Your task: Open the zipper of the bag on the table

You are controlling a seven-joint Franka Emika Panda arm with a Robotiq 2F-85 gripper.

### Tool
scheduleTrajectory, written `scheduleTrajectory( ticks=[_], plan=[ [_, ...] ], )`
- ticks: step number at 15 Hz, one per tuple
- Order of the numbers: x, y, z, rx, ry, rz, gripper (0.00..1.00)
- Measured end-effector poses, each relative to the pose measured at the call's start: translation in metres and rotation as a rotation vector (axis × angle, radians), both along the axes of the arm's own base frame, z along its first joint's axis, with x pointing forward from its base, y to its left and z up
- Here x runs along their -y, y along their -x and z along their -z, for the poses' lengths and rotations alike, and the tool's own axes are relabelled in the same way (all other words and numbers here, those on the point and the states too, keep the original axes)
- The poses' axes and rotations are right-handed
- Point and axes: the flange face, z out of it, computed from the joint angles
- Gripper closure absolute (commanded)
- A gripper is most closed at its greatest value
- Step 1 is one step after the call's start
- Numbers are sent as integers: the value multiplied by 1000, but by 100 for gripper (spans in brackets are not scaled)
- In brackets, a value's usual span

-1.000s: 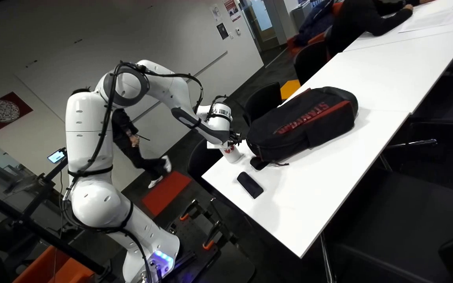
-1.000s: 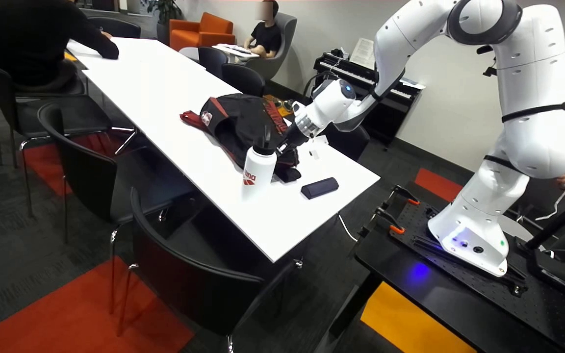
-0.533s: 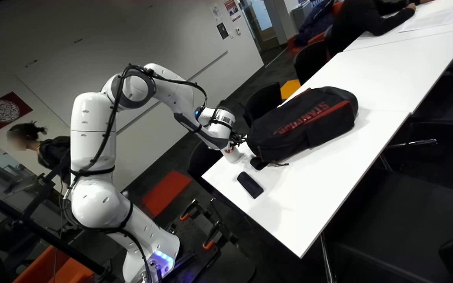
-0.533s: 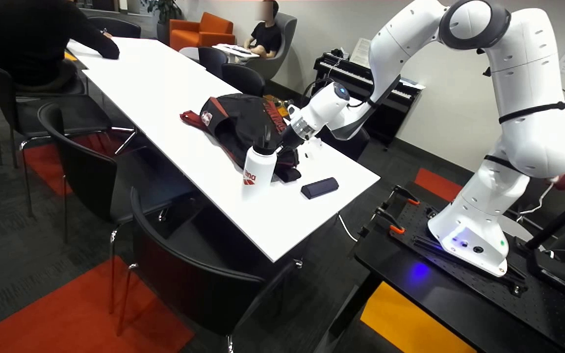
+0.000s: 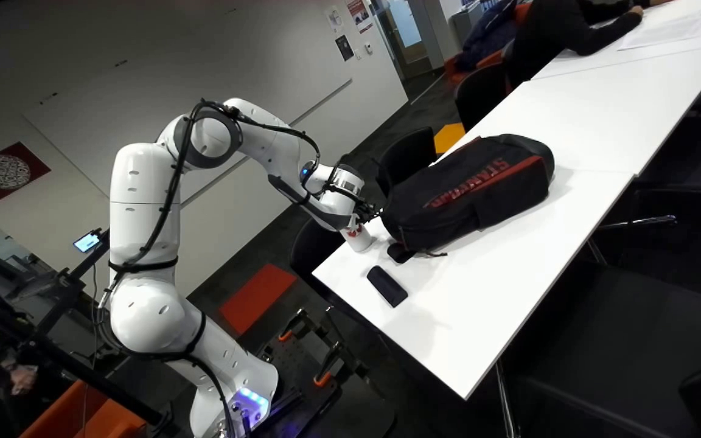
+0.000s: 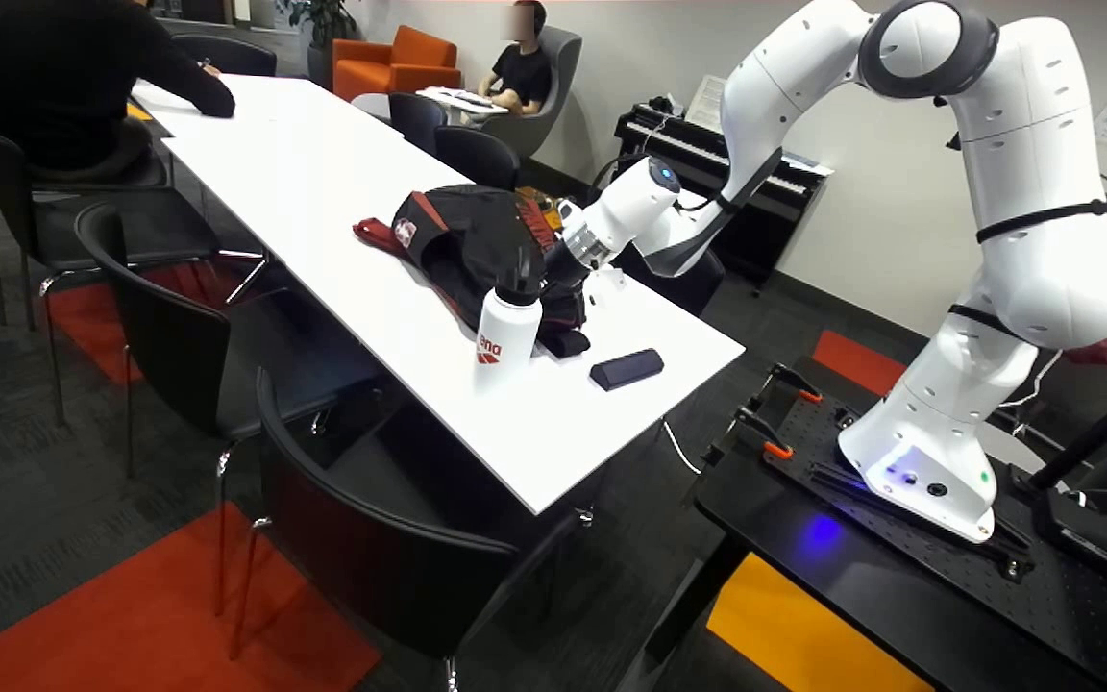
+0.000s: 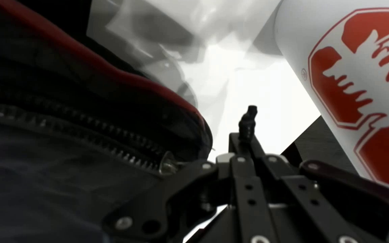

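Observation:
The black bag (image 5: 466, 188) with red lettering lies on the white table (image 5: 594, 121); it also shows in an exterior view (image 6: 481, 226). In the wrist view the bag's red-trimmed edge (image 7: 113, 72) fills the left side. The zipper (image 7: 62, 131) shows two separated rows of teeth, ending at a metal slider (image 7: 170, 164) just left of my fingers. My gripper (image 7: 245, 138) is shut, with a black knotted pull cord (image 7: 248, 123) sticking out between its fingertips. In an exterior view the gripper (image 5: 375, 213) is at the bag's near end. The cord's link to the slider is hidden behind the fingers.
A white bottle (image 6: 508, 332) with a black lid and red logo stands close by the gripper; it fills the right side of the wrist view (image 7: 349, 84). A dark case (image 5: 387, 286) lies near the table's end. Chairs (image 6: 361, 538) line the table.
My gripper has shifted slightly toward the bag's end, mostly in the earlier half second; since then the hand has tilted a little. The bag, bottle and case have not moved.

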Motion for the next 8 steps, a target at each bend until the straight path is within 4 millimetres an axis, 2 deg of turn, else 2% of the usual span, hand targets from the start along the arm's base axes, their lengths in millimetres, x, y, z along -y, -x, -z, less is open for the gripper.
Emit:
scheduleTrajectory(
  ticks=[8],
  plan=[
    [-10,-11,-14,16,-53,4,99]
  ],
)
